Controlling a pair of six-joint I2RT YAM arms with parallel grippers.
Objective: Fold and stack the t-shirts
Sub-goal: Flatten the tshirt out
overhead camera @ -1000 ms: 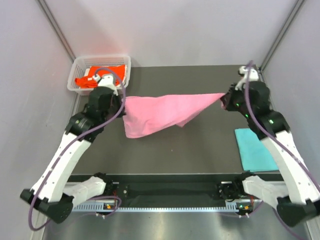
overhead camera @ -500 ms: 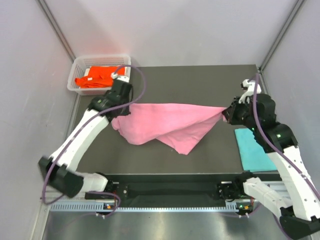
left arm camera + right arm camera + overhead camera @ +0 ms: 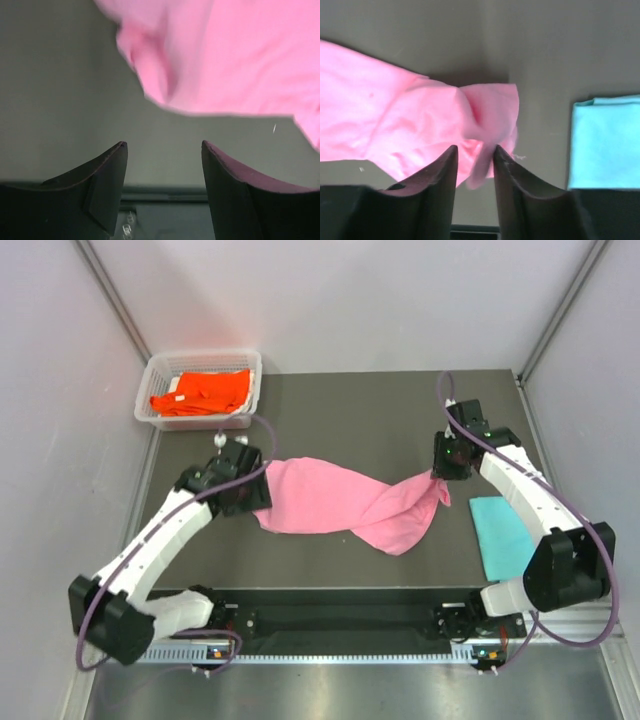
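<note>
The light pink t-shirt (image 3: 345, 502) lies twisted and rumpled across the middle of the table. My left gripper (image 3: 256, 492) is at its left end; in the left wrist view this gripper (image 3: 164, 147) is open and empty, with the pink cloth (image 3: 225, 55) just beyond the fingertips. My right gripper (image 3: 441, 476) is at the shirt's right end. In the right wrist view its jaws (image 3: 475, 150) stand parted, with a loose blurred flap of the pink shirt (image 3: 420, 120) hanging between the tips. A folded teal t-shirt (image 3: 506, 536) (image 3: 605, 140) lies flat at the right. The orange t-shirt (image 3: 200, 392) lies in the basket.
The white mesh basket (image 3: 152, 370) stands at the table's far left corner. Dark bare table (image 3: 350, 410) stretches behind the pink shirt. Grey walls close in on both sides, and the arms' mounting rail (image 3: 340, 625) runs along the near edge.
Both grippers have opened and let go of the pink shirt, which dropped from being stretched in the air onto the table. Both arms came down and inward toward its ends.
</note>
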